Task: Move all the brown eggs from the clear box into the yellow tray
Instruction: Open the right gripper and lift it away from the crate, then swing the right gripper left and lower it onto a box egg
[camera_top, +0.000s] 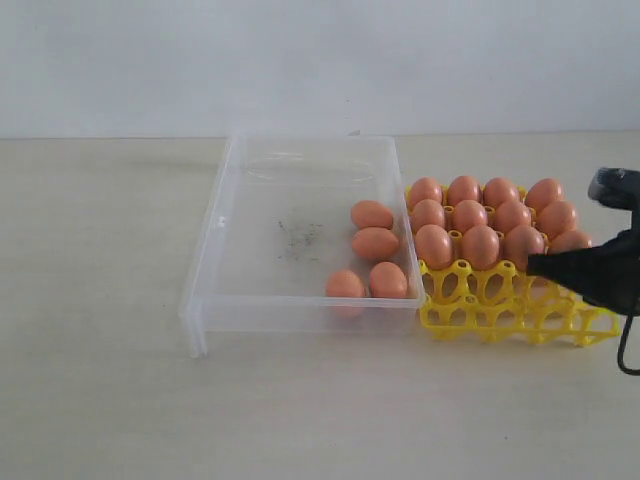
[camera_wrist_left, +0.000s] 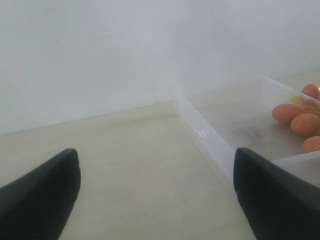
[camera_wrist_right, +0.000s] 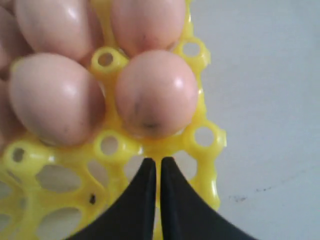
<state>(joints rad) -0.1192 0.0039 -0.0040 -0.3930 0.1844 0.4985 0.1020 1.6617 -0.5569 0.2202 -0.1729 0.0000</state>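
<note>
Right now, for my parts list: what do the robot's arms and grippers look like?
The right gripper is plain black, with two smooth fingers tapering to points; the left gripper has similar black, wedge-shaped fingers. A thin black cable loops beside the right arm.

Legible text, labels, brands, numbers and signs: none was found in any view. The dark marks (camera_top: 298, 238) on the floor of the clear box (camera_top: 290, 190) were scuffs and formed no characters. The small dark speck (camera_wrist_right: 92, 199) on the yellow tray (camera_wrist_right: 125, 146) was likewise a spot and not a letter or figure.
</note>
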